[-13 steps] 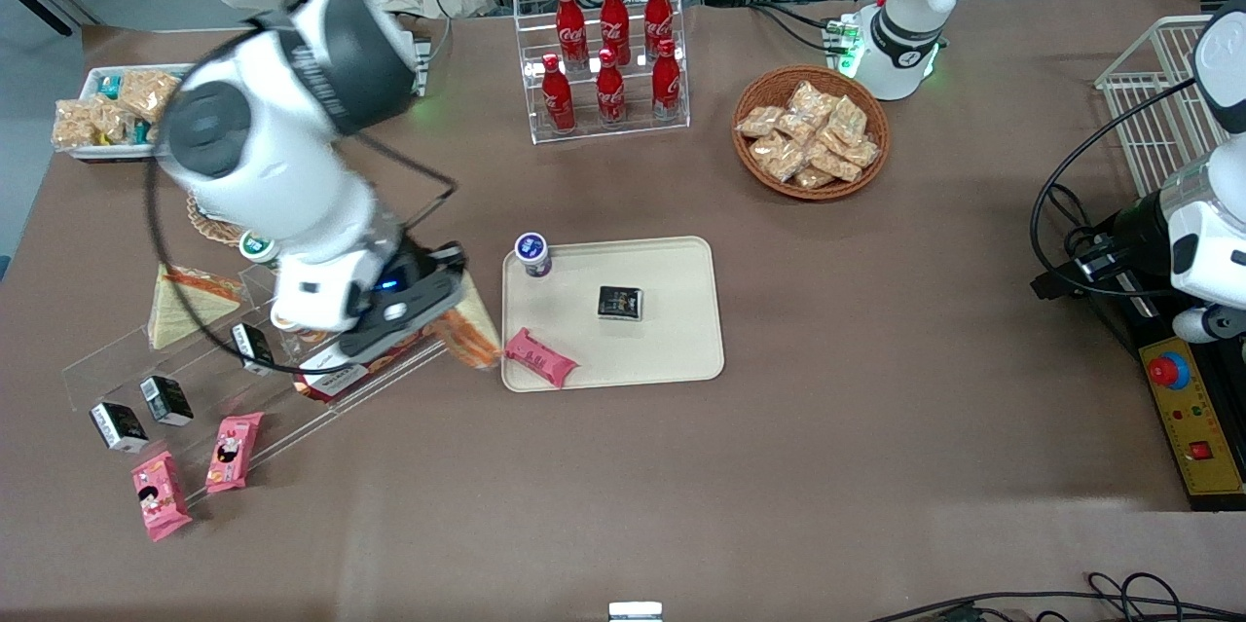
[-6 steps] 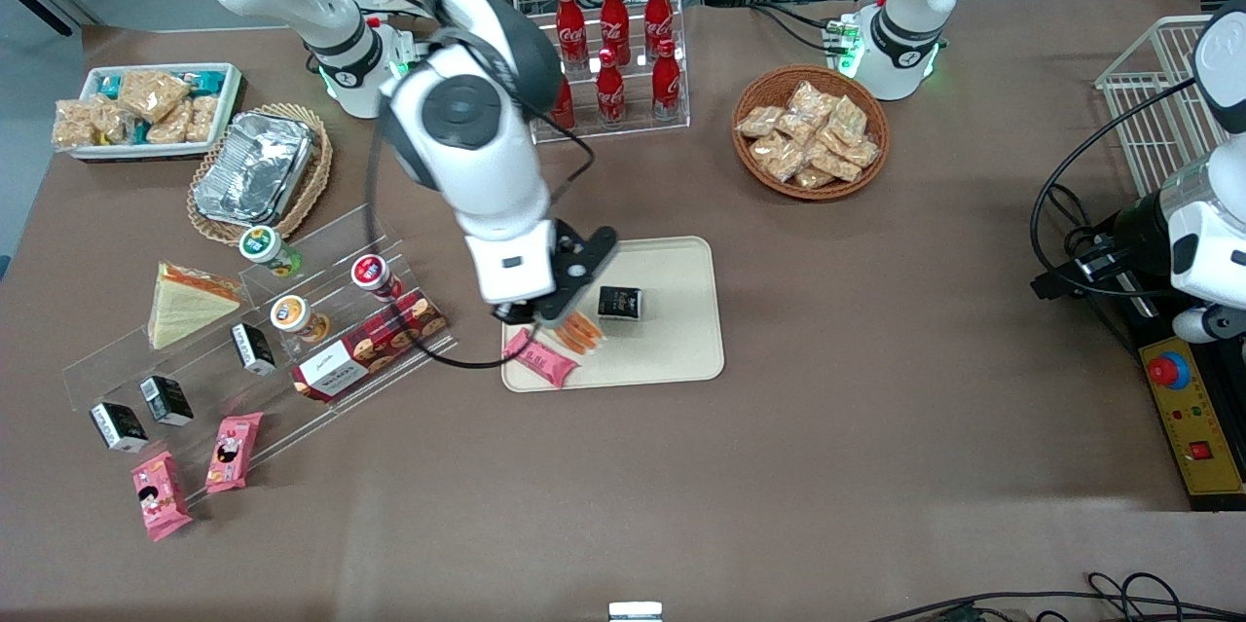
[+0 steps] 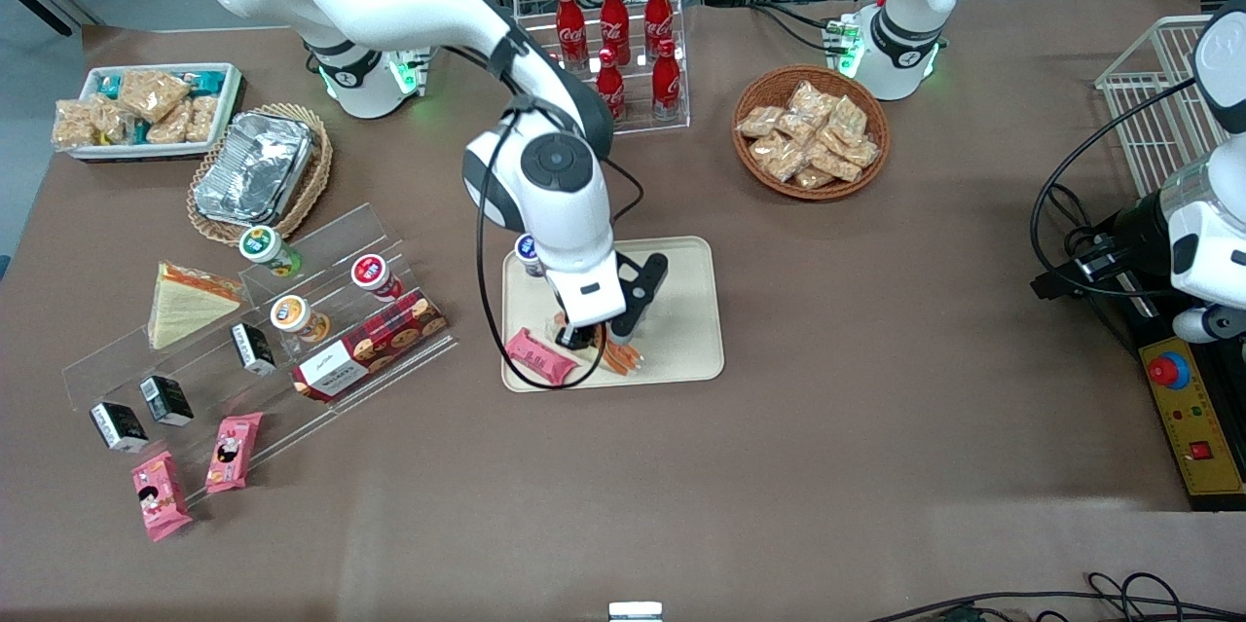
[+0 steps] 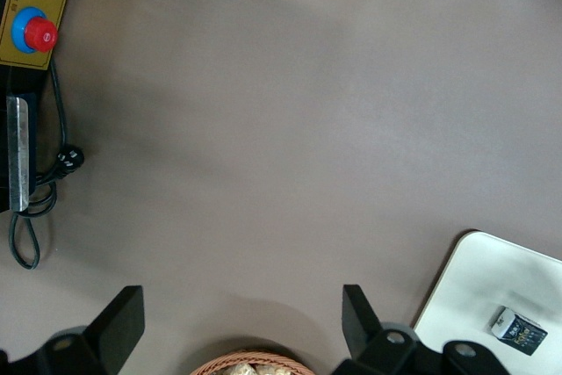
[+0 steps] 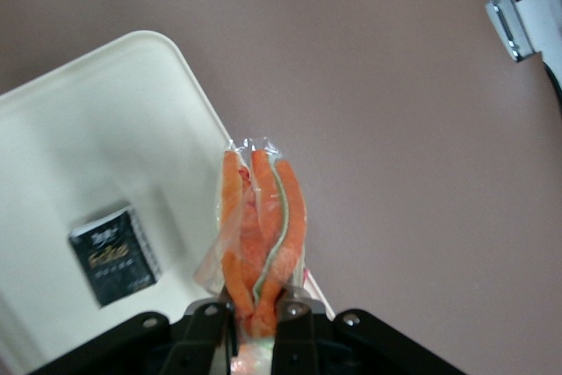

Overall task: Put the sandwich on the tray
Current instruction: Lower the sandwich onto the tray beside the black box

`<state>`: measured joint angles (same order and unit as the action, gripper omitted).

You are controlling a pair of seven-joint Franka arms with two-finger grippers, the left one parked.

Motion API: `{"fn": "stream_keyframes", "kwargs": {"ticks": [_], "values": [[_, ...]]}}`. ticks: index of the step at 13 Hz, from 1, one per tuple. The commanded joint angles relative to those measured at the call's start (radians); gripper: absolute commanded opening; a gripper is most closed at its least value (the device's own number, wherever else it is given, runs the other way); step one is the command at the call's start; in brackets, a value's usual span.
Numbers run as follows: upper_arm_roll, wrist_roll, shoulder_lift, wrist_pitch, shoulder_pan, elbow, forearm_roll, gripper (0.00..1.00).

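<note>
My right gripper (image 3: 605,342) is shut on the sandwich (image 3: 620,356), a clear-wrapped wedge seen edge-on as orange-red stripes with a thin green line. It hangs over the part of the cream-beige tray (image 3: 689,311) nearest the front camera. In the right wrist view the sandwich (image 5: 261,230) is pinched between the fingers (image 5: 211,315) of the gripper (image 5: 253,315), above the tray's rim (image 5: 189,76). The sandwich does not touch the tray.
On the tray lie a pink snack packet (image 3: 541,357), a small black box (image 5: 112,255) and a purple-lidded cup (image 3: 527,250). A second, pale-faced sandwich (image 3: 185,303) sits by the clear tiered rack (image 3: 321,311). Cola bottles (image 3: 611,48), a snack basket (image 3: 811,132) and a foil container (image 3: 253,166) stand farther back.
My gripper has carried the sandwich from beside the clear rack to over the tray, then on toward the tray's edge nearest the front camera.
</note>
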<state>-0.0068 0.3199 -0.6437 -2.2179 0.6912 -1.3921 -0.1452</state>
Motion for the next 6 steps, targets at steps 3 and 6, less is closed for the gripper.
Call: {"fn": "stream_keyframes", "kwargs": {"ticks": [3, 6], "values": [[0.002, 0.005, -0.079, -0.104, 0.023, 0.015, -0.025, 0.14], [0.001, -0.005, -0.106, -0.146, 0.054, 0.012, -0.028, 0.14]]}}
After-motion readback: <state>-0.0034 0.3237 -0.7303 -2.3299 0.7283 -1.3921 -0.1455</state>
